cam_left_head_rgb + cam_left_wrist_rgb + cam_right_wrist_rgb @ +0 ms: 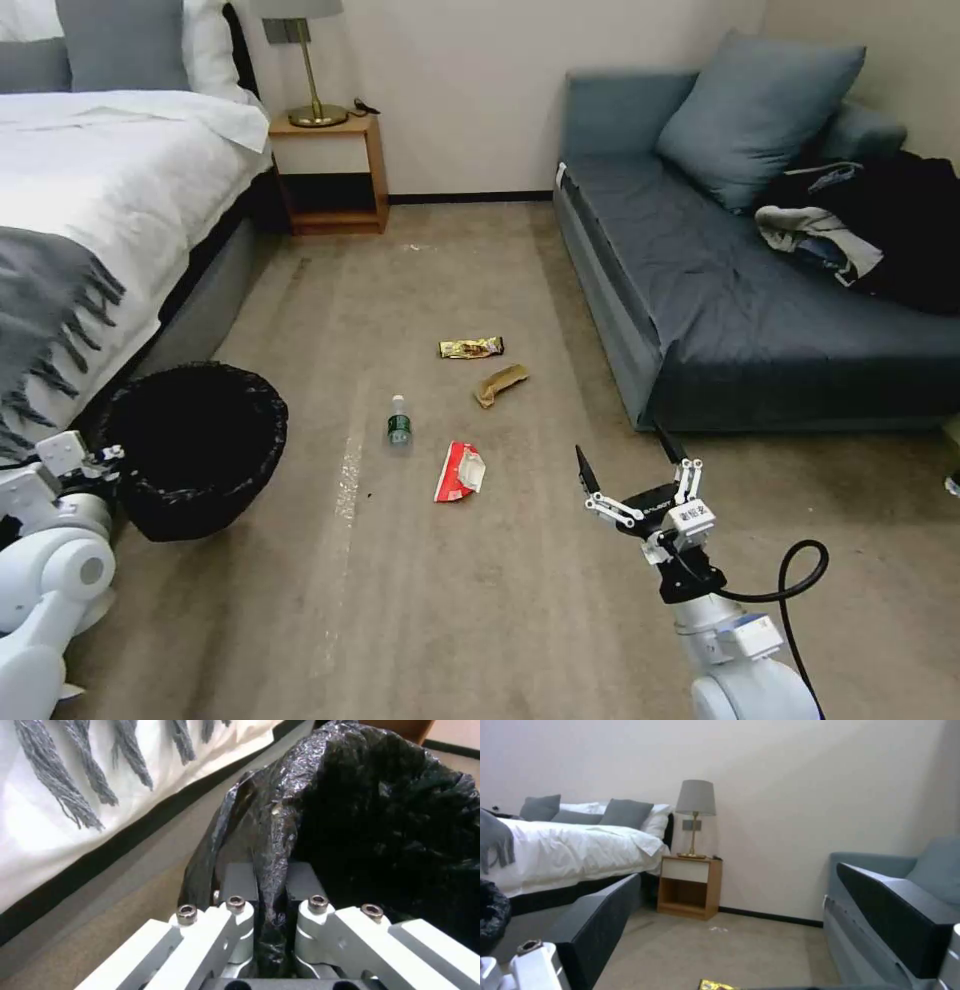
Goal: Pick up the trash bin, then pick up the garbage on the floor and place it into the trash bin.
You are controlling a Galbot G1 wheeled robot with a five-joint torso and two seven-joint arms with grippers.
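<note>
- The left gripper (pixel 272 885) has its jaws clamped on the trash bin (pixel 195 445)'s thin bag rim beside the bed (pixel 90 200); I judge the plastic could tear or slip.
- The right gripper (pixel 635 470), jaws apart, hovers near the red-and-white wrapper (pixel 460 472) on the floor (pixel 450 620); flat litter may evade pinching.

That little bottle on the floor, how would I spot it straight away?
Look at the bare carpet between the bed and the blue sofa, where four bits of litter lie. The bottle lies nearest the black-lined trash bin; it alone is clear, with a green label.
</note>
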